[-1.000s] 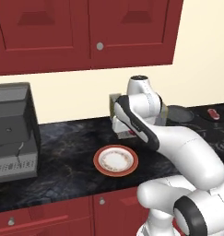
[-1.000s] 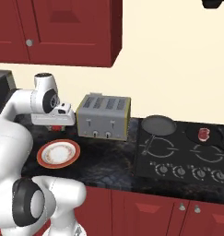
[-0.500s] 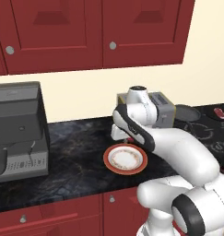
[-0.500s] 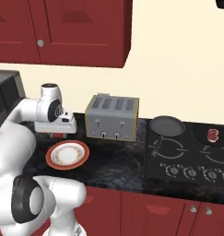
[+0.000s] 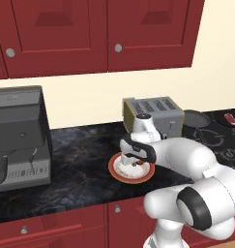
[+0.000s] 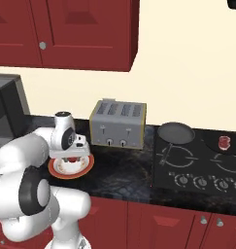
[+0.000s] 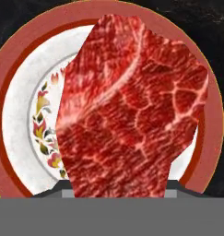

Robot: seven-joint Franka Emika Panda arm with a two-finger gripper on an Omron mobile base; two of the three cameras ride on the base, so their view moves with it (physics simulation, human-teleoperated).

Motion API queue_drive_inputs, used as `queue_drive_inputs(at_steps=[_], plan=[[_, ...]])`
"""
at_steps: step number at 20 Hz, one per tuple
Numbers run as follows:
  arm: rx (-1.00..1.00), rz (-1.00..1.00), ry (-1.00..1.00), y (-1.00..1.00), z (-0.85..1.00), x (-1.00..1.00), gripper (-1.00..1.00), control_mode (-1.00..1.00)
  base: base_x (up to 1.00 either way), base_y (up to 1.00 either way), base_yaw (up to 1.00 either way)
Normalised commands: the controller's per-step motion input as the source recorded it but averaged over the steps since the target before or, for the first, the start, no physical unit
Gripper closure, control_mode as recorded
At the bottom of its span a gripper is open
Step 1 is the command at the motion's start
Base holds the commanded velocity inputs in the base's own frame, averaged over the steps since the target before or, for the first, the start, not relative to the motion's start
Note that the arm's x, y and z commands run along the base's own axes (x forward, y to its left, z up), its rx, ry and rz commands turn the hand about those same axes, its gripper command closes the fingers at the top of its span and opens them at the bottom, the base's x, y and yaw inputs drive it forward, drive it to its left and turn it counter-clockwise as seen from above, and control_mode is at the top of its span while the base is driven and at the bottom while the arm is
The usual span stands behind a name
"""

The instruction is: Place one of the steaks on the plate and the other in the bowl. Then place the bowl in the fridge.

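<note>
White arm bent low, gripper point(image 5: 135, 163) w/ steak point(image 7: 132, 110) over plate point(image 5: 118, 169).

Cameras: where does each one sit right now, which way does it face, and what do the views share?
Left base view: behind the arm's left, looking forward and down at the counter; the arm rises from lower right to the plate.
Right base view: behind its right, same counter; the arm rises from lower left; toaster behind the plate.
Hand view: on the hand, looking along the gripper at a steak it holds over the plate.
Shared: the plate shows in all three.
</note>
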Motion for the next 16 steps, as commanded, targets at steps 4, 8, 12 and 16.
queue_drive_inputs(at_steps=[4, 8, 12, 16], plan=[[-0.03, 0.0, 0.0, 0.14, -0.39, -0.01, 1.0, -1.0, 0.0, 0.0, 0.0], [0.0, 0.0, 0.0, 0.0, -0.25, 0.0, 1.0, -1.0, 0.0, 0.0, 0.0], [0.0, 0.0, 0.0, 0.1, -0.13, 0.0, -1.0, -1.0, 0.0, 0.0, 0.0], [0.0, 0.0, 0.0, 0.0, 0.0, 0.0, -1.0, -1.0, 0.0, 0.0, 0.0]])
